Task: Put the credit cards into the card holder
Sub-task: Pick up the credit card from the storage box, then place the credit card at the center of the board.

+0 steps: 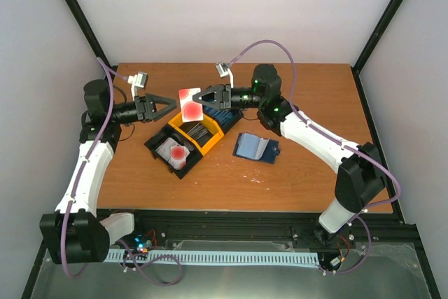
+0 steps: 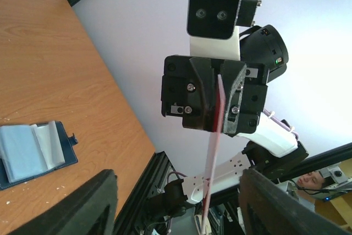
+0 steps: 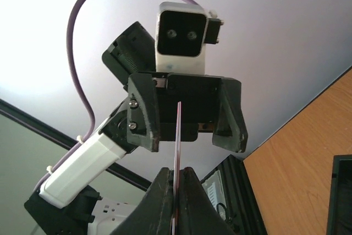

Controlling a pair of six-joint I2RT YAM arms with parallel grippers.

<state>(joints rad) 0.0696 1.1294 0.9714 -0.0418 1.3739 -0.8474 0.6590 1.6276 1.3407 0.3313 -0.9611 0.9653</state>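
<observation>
We find the right gripper (image 3: 176,179) clamped shut on a thin white plastic card with a red blotch (image 1: 190,105) — the left gripper (image 1: 171,106) stands wide open, holding nothing.

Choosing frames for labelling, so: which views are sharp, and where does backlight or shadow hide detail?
Top view: even light, sharp; card shows its red blotch clearly. Left wrist view: right gripper sharp against the bright wall, screws legible. Right wrist view: left gripper backlit and dark; card only a thin edge-on line.
</observation>
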